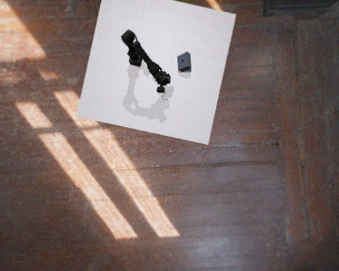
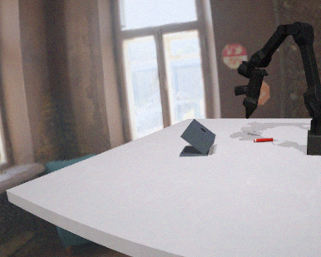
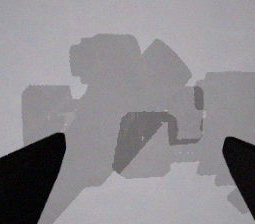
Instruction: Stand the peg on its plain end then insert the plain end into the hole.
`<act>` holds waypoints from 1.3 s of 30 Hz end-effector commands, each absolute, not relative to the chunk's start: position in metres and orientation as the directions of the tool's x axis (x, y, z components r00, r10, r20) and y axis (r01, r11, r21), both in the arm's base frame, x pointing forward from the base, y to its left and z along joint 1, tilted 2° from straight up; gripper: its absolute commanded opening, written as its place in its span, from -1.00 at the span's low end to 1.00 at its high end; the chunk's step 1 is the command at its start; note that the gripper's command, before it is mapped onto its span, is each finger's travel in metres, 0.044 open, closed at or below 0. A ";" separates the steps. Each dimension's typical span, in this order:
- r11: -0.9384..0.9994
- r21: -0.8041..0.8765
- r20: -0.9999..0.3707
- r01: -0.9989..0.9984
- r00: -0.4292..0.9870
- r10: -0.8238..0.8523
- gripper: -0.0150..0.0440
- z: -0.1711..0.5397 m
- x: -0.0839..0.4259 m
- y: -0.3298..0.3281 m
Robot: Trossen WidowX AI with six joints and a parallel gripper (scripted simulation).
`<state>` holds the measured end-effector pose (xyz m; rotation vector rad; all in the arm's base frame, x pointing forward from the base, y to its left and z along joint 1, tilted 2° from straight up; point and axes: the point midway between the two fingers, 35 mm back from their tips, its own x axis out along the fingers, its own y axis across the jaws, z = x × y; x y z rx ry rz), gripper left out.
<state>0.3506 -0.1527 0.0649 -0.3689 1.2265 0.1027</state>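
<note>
The peg [image 2: 263, 140] lies on its side on the table [image 1: 195, 113] [image 2: 147, 190] [image 3: 223, 30], red with its white band at the end toward the sloped panel [image 1: 183, 61] [image 2: 198, 136]. In the exterior view it lies between the panel and the arm's base [image 1: 135, 63] [image 2: 318, 144], much closer to the table's far edge than to the near left corner; from above it is hidden.

The panel leans on its flat foot, its one dark hole [image 1: 183, 60] [image 2: 203, 130] showing in the face that slopes up toward the arm [image 1: 144, 56] [image 2: 312, 61]. Seen from above, panel and foot stand nearer the table's right edge than its left, and nearer the top edge than the bottom. The base stands toward the left edge.

The tool [image 1: 163, 78] [image 2: 248, 116] [image 3: 145, 142] is open and holds nothing — in the wrist view its two dark fingers stand wide apart at either side, with only tabletop and overlapping shadows [image 3: 103, 100] between them. It points down, its tips well clear of the surface, near the table's middle and slightly toward the bottom edge as seen from above — apart from both the peg and the panel.
</note>
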 end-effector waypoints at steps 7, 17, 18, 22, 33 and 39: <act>0.900 -0.055 -0.997 -0.432 0.073 -0.026 1.00 0.050 0.297 -0.069; 0.883 -0.013 -1.000 -0.470 -0.003 -0.017 1.00 0.045 0.280 -0.051; 0.883 -0.013 -1.000 -0.470 -0.003 -0.017 1.00 0.043 0.280 -0.051; 0.883 -0.013 -1.000 -0.470 -0.003 -0.017 1.00 0.037 0.281 -0.052; 0.882 -0.014 -1.000 -0.470 -0.003 -0.017 1.00 0.019 0.282 -0.052; 0.882 -0.014 -1.000 -0.470 -0.003 -0.017 1.00 0.010 0.282 -0.052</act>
